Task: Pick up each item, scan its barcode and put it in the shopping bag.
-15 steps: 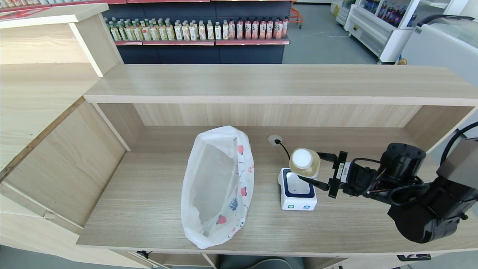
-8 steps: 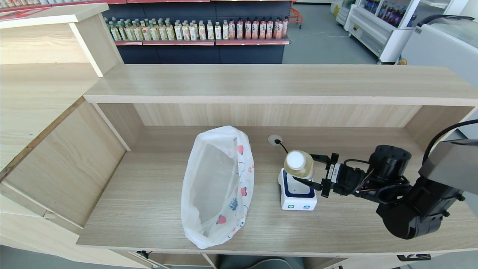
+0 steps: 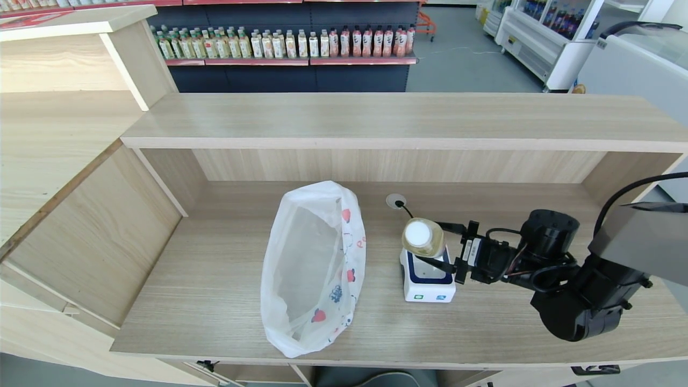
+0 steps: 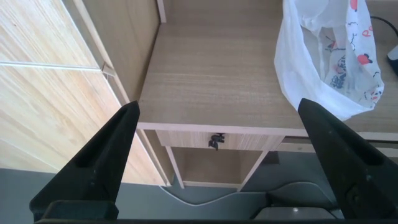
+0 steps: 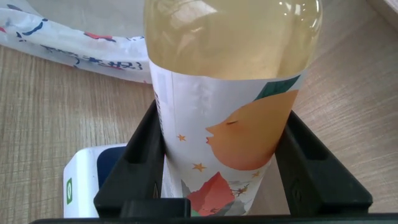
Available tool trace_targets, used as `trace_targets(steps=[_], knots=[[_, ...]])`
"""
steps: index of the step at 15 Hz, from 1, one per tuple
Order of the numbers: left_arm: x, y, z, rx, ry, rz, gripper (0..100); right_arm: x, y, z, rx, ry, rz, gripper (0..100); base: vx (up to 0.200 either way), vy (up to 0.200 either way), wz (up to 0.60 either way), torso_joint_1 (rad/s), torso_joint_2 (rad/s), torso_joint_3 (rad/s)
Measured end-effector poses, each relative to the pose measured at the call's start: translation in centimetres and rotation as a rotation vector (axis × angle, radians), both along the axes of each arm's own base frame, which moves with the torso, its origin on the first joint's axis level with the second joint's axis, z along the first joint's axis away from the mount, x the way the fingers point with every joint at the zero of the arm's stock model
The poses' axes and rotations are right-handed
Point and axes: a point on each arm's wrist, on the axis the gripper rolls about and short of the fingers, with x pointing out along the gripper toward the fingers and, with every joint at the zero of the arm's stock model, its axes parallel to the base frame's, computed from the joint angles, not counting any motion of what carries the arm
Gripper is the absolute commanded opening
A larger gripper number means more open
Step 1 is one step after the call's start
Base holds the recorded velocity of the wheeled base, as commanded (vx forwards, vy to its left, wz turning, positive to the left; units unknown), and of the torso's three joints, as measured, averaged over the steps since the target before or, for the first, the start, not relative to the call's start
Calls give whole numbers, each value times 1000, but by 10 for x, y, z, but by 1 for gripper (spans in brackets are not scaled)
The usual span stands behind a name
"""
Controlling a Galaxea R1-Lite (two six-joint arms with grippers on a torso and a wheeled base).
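Observation:
My right gripper (image 3: pixel 437 244) is shut on a bottle (image 3: pixel 423 237) of pale yellow drink with a white cap, held upright just above the far part of the white barcode scanner (image 3: pixel 427 277). In the right wrist view the bottle (image 5: pixel 230 93) sits between both black fingers (image 5: pixel 134 168), its label bearing an orange face, with the scanner (image 5: pixel 87 186) below. The white patterned shopping bag (image 3: pixel 314 263) lies open on the counter, left of the scanner. My left gripper (image 4: pixel 221 162) hangs open off the counter's front edge, near the bag (image 4: pixel 323 56).
The scanner's cable runs to a round port (image 3: pixel 396 201) in the counter (image 3: pixel 215 301). A raised wooden ledge (image 3: pixel 398 121) backs the counter and wooden side panels (image 3: pixel 97 236) close it in. Shelves of bottles (image 3: pixel 285 43) stand far behind.
My right arm has carried the bottle leftward, from the scanner's right side to over its far part. The bag and scanner have stayed put.

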Motion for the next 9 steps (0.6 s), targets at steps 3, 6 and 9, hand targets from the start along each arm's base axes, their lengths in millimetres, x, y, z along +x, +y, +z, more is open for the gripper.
trace_targets(steps=[3,6,9], knots=[[0,0,0,0,0,0,100,0,0,0,-2,0,-1,0,0,0,0,0,0,0],[0,0,0,0,0,0,100,-1,0,0,-4,0,-1,0,0,0,0,0,0,0],[0,0,0,0,0,0,100,-1,0,0,-4,-1,-1,0,0,0,0,0,0,0]])
